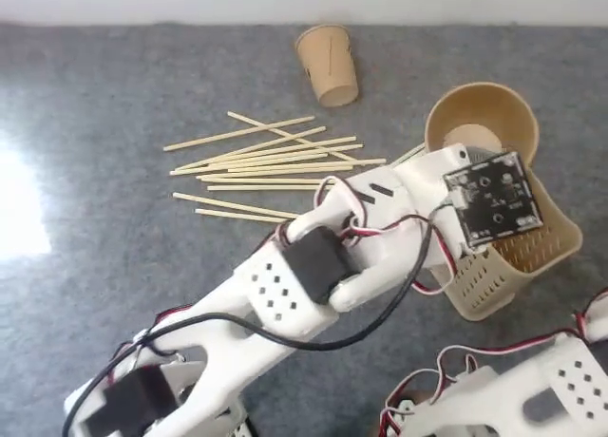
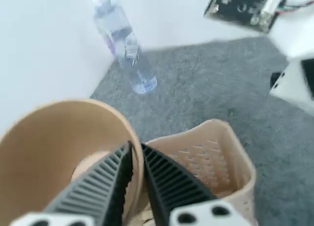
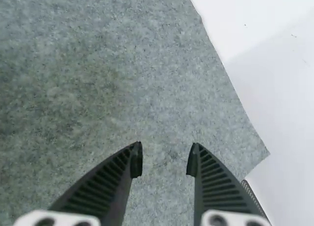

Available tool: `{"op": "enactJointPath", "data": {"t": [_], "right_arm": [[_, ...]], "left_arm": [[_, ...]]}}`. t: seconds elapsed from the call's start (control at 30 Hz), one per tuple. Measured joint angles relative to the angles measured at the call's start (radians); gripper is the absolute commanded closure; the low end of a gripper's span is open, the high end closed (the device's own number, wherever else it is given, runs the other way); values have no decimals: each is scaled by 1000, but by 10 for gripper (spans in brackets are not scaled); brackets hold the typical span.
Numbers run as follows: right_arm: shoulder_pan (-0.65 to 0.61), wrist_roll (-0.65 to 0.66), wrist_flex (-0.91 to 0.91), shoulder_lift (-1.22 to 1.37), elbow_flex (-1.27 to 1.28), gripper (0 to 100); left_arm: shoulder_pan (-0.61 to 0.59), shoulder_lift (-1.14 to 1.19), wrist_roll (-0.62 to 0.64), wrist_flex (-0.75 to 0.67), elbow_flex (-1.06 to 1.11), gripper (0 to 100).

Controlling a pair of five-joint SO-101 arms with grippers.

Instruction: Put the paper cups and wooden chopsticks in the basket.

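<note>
Left hand (image 2: 136,148) on paper cup (image 2: 49,132) rim, basket (image 2: 216,147) seemingly half-hidden beneath.

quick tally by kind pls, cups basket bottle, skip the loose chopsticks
Brown paper cups: 2, one lying down, one in the left gripper
Beige slotted plastic basket: 1
Clear plastic bottle: 1
Total: 4

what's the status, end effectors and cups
Left end effector shut on paper cup rim, by basket. Right end effector open, empty. Second cup, chopsticks on carpet.
</note>
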Motion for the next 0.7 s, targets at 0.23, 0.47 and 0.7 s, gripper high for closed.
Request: {"op": "enactJointPath", "data": {"t": [0.23, 0.47, 0.7], "right_arm": [[0, 0, 0, 0, 0, 836], [2, 0, 0, 0, 0, 837], [2, 0, 0, 0, 0, 837]], "left_arm": [[-3, 29, -14, -23, -49, 987], [-6, 109, -14, 31, -114, 987], [-8, 132, 28, 68, -114, 987]]}}
